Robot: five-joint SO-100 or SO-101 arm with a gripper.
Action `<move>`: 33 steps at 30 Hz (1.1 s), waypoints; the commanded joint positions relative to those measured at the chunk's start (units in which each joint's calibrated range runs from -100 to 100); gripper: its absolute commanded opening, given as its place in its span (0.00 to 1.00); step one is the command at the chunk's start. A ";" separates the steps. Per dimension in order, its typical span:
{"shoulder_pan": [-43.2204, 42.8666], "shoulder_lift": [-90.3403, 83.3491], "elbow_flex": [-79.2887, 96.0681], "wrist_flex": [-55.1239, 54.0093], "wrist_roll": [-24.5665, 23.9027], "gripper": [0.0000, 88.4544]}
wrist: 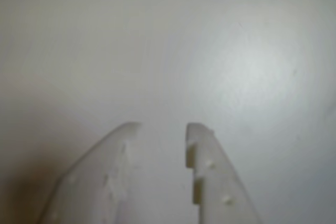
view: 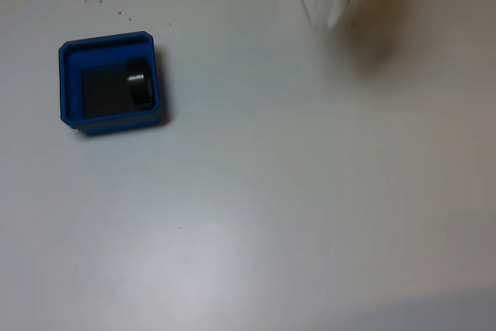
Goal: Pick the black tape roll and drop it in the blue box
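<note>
Presently, in the wrist view, the tool [wrist: 161,127] sits closest to my camera: two pale white fingers [wrist: 212,174] rising from the bottom edge, tips parted by a modest gap, partly open and not spread wide. Nothing lies between them; through the gap I see bare table [wrist: 157,51]. They touch nothing that I can make out, and the tips appear to hang above the surface, though I cannot judge the height.

In the fixed view the tool [view: 329,17] enters from the top edge, blurred and whitish, with a soft shadow on the table to its right. It is well apart from the blue box [view: 70,83], up and to the right of it as that view shows things.

Farther off, the box rests flat on the table [view: 271,215]. The black tape roll [view: 139,83] is inside the box, against the right-hand wall, seemingly tipped on edge or leaning on that wall; blur prevents certainty. Its pale core is not resolved here.

Judgement: with the roll inside the box and the tool empty and clear of it, the drop looks done. The roll's resting place against the wall fits a release from that side. The parted fingers fit a tool that has let go. Remaining: park the arm.
</note>
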 commanded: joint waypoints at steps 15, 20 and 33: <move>-0.06 -34.58 35.18 -1.03 0.10 0.02; -0.06 -44.03 43.98 -1.03 0.10 0.02; -0.06 -63.34 63.30 -1.11 0.27 0.02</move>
